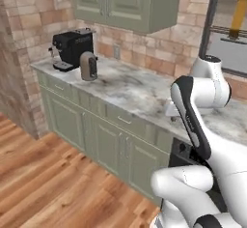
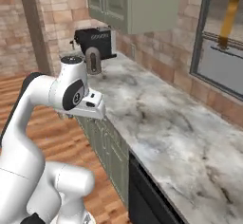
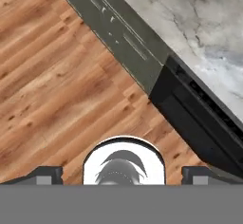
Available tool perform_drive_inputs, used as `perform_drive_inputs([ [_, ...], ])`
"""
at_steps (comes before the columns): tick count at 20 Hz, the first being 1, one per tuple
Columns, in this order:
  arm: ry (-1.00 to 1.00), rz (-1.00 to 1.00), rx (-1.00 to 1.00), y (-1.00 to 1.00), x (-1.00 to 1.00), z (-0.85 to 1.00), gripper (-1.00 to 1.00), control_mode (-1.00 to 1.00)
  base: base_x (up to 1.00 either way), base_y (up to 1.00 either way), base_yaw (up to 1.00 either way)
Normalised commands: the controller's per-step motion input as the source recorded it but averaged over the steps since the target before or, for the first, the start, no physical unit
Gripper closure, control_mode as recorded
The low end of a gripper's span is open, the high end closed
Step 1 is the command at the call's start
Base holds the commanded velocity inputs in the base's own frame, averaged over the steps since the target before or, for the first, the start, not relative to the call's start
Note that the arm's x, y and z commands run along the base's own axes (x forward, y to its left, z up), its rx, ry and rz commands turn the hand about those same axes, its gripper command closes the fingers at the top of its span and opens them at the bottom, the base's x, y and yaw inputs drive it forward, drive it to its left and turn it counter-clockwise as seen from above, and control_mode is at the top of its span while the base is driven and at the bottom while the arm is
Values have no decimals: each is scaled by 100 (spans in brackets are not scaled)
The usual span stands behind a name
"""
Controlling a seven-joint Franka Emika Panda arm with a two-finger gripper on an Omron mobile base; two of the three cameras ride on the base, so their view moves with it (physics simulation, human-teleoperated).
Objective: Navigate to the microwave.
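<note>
I'm driving along the marble tabletop (image 1: 130, 89) | coffee machine (image 1: 72, 48) ahead — no microwave yet | it's fixed, heavy, nothing to grip | fingers (image 3: 45, 174) wide apart, empty

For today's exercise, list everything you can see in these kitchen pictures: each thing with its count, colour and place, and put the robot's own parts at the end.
Coffee machine: one, black, far left end of the counter, against the brick wall.
Small canister: one, grey-brown, just in front of the coffee machine.
Counter: one, grey-white marble, along the brick wall.
Lower cabinets: one run, sage green, under the counter.
Upper cabinet: one, sage green, on the wall above the counter.
Built-in appliance: one, black, under the counter beside the cabinets.
Window: one, dark-framed, right of the upper cabinet.
Floor: light brown wood planks.
Robot arm: one, white with dark joints.
Gripper: one, dark jaws apart, above the floor.
</note>
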Motion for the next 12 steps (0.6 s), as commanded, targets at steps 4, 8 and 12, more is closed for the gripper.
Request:
perform_drive_inputs([
  [4, 0, 0, 0, 0, 0, 0, -100, 100, 33, 27, 82],
  [8, 0, 0, 0, 0, 0, 0, -100, 100, 30, 25, 83],
  [12, 0, 0, 0, 0, 0, 0, -100, 100, 16, 21, 86],
])
